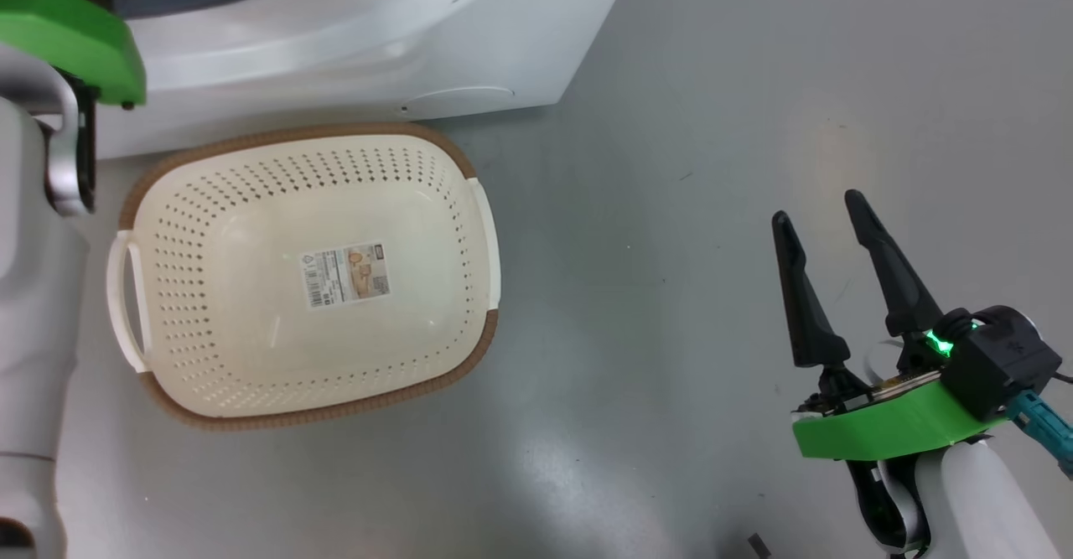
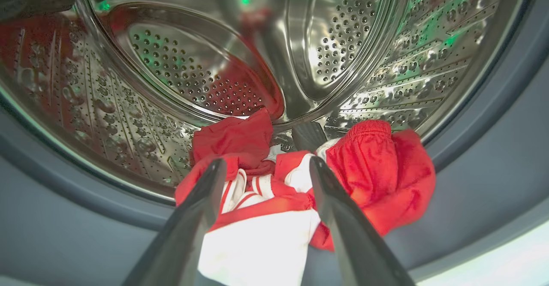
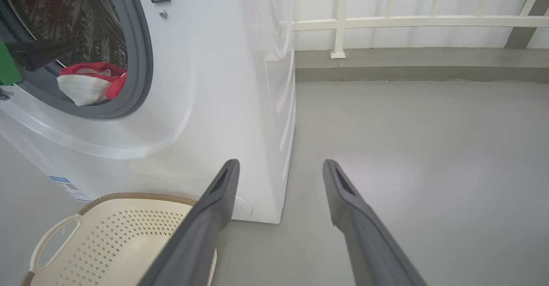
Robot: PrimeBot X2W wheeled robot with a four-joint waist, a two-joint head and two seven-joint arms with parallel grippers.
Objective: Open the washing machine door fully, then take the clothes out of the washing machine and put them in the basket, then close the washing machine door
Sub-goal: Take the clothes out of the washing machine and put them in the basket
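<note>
The red and white clothes lie bunched at the front lip of the steel drum, draped over the grey gasket. My left gripper is open, its two fingers reaching over the white panel of the clothes, one on either side. In the right wrist view the clothes show through the washing machine opening. The door is out of view. The cream basket sits empty on the floor in front of the washing machine. My right gripper hangs open over bare floor, well right of the basket.
Grey floor spreads to the right of the basket and machine. A white railing and low kerb run along the back wall. My left arm rises along the head view's left edge into the machine opening.
</note>
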